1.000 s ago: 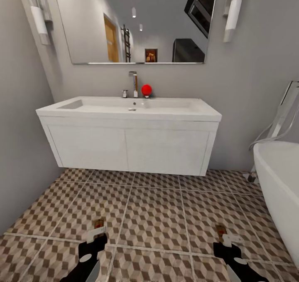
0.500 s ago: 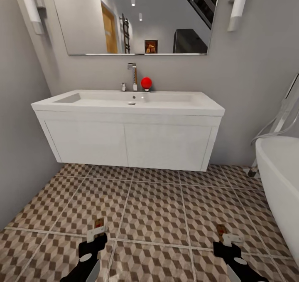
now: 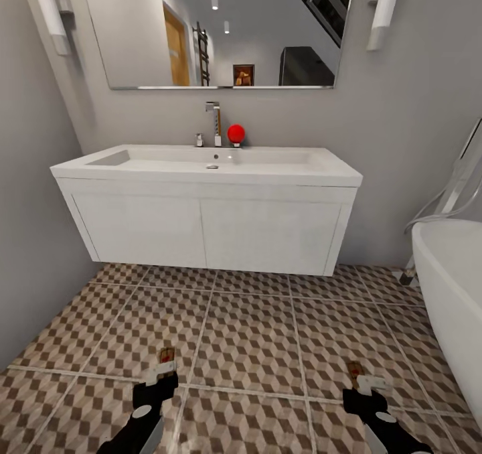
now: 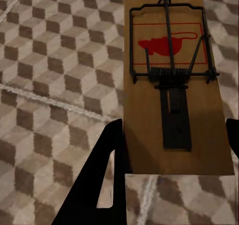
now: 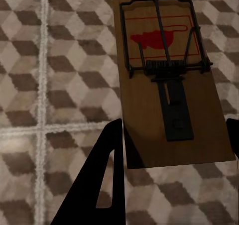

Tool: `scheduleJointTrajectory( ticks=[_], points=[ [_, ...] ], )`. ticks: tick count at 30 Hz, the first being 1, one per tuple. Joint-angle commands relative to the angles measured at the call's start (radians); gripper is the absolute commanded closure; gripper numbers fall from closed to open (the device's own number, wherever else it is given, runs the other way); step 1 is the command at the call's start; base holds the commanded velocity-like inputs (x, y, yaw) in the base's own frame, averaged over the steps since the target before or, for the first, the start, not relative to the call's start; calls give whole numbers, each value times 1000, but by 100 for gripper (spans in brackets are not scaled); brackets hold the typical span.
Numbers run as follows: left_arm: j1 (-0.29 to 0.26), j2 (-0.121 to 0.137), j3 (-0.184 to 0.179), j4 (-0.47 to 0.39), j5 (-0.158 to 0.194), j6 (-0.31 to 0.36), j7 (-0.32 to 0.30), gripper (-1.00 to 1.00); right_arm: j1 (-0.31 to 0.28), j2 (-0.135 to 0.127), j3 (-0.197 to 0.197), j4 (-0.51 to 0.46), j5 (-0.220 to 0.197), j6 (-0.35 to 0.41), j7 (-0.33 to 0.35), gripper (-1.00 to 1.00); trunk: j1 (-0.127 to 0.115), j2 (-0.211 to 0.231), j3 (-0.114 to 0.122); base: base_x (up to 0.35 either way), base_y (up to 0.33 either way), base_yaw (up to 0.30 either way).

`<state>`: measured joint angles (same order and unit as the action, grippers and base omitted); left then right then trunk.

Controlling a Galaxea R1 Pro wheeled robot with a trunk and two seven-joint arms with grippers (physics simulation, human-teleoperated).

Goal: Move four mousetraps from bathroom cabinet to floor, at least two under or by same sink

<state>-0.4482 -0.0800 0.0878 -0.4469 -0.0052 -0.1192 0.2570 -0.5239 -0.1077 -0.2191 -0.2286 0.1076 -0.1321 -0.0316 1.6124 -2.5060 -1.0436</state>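
Two mousetraps are in view, one pinched in each claw. The left gripper point(image 3: 163, 368) is clamped on the left mousetrap point(image 4: 173, 85), its dark fingers point(image 4: 107, 170) pressed to the board's long edges; the right gripper point(image 3: 363, 380) grips the right mousetrap point(image 5: 167, 80) the same way. Both boards show a black spring bar and a red mouse print, and both hang above the bathroom floor point(image 3: 248, 347), not resting on it.

Compared with half a second ago, the room sits in the same place in the head view, so the camera has held steady. The left gripper has shifted slightly right and up in that view, its trap now close to a grout line; the right one is nearly where it was.

Underfoot are large tiles in a brown-and-beige cube pattern with pale grout. Ahead, a white wall-hung sink unit point(image 3: 207, 223) floats above the tiles, with a chrome tap point(image 3: 214, 124) and a red ball point(image 3: 235, 133) on its back edge. A wide mirror point(image 3: 221, 29) hangs above it between two tube lamps. A white bathtub point(image 3: 452, 293) curves in on the right, against grey walls.
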Motion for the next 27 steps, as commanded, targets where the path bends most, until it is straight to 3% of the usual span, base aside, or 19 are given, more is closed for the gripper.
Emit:
scheduleJointTrajectory(
  ticks=[1, 2, 7, 9, 15, 18, 23, 27],
  points=[
    [-4, 1, -6, -9, -3, 12, -14, 100, 0, 3, -8, -11, 23, 39, -1, 100, 0, 0, -1, 0, 0, 0],
    [-5, 4, -14, -17, -4, 72, -47, 100, -3, 9, -9, -46, 36, 108, -3, 100, 0, 0, -1, 0, 0, 0],
    [-17, 5, -17, -21, 0, 138, -71, 100, -13, 15, -9, -86, 40, 154, -23, 100, 0, 0, -1, 0, 0, 0],
    [-27, 5, -17, -20, 3, 145, -74, 100, -23, 27, -9, -90, 39, 157, -41, 100, 0, 0, -1, 0, 0, 0],
    [-53, 21, -17, -18, 12, 148, -84, 100, -66, 96, -9, -83, 37, 169, -85, 100, 0, 0, -1, 0, 0, 0],
    [-66, 25, -16, -18, 12, 149, -130, 100, -80, 120, -8, -81, 45, 185, -92, 100, 0, 0, -1, 0, 0, 0],
    [-72, 28, -15, -19, 11, 145, -231, 100, -85, 134, -7, -89, 62, 173, -96, 100, 0, 0, -1, 0, 0, 0],
    [-73, 27, -12, -23, 10, 137, -249, 100, -86, 136, -7, -91, 65, 170, -98, 100, 0, 0, -1, 0, 0, 0]
  ],
)
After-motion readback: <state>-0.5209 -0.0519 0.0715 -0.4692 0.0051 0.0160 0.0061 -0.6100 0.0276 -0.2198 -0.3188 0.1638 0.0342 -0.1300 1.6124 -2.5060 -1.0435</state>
